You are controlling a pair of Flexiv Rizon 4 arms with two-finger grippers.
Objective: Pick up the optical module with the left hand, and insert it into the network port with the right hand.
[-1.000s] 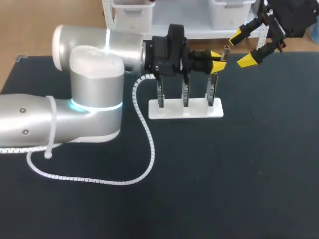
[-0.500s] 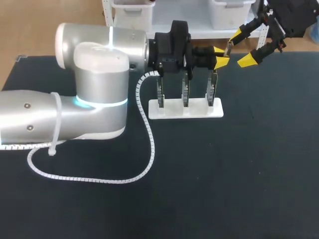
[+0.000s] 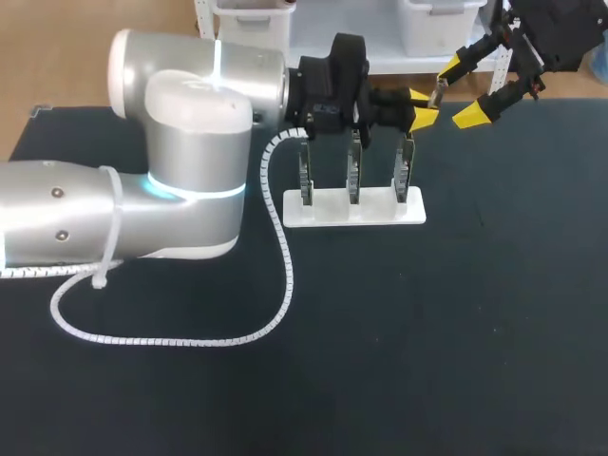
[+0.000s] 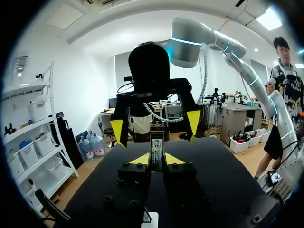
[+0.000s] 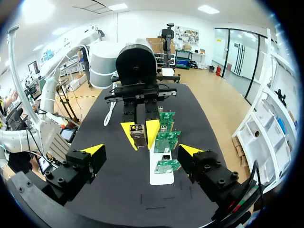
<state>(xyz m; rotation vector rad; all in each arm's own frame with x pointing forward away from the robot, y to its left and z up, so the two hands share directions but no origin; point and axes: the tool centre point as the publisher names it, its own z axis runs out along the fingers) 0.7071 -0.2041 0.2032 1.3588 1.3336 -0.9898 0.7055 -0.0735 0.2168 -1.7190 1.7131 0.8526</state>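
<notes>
The left gripper is closed on the optical module, a slim metal bar with a label on its face. It holds the lower end, so the free end points toward the right gripper. That gripper stands wide open just ahead, with nothing in it.

The module is in the air, above the three green circuit boards upright in a white base.

The handover looks risky. The smooth metal may slip or tilt if the hard yellow tips close off-centre, and a tilted module would jam at the network port. The matte black table gives no cushion for a drop.
</notes>
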